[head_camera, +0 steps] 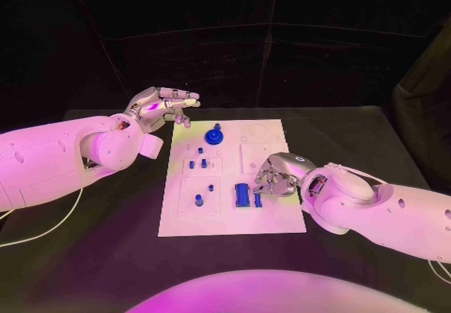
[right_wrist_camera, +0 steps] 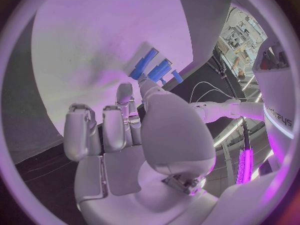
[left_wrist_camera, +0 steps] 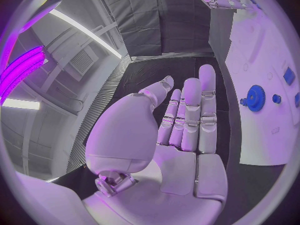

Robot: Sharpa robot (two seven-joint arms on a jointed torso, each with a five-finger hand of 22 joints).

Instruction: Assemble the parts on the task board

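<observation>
The small blue block (head_camera: 242, 194) near the board's (head_camera: 188, 222) right edge looks light, stiff, slick: pinch its long sides. Right hand (head_camera: 276, 177) hovers beside it, curled, holding nothing; left hand (head_camera: 161, 104) spread, unladen.

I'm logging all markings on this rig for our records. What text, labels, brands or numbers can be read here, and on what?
Dark lettering on the white torso at the edge of the right wrist view: cut off and too blurred to read for certain.
Task board: faint outlines, no readable text.
Blue parts, left hand, right hand: none.
</observation>
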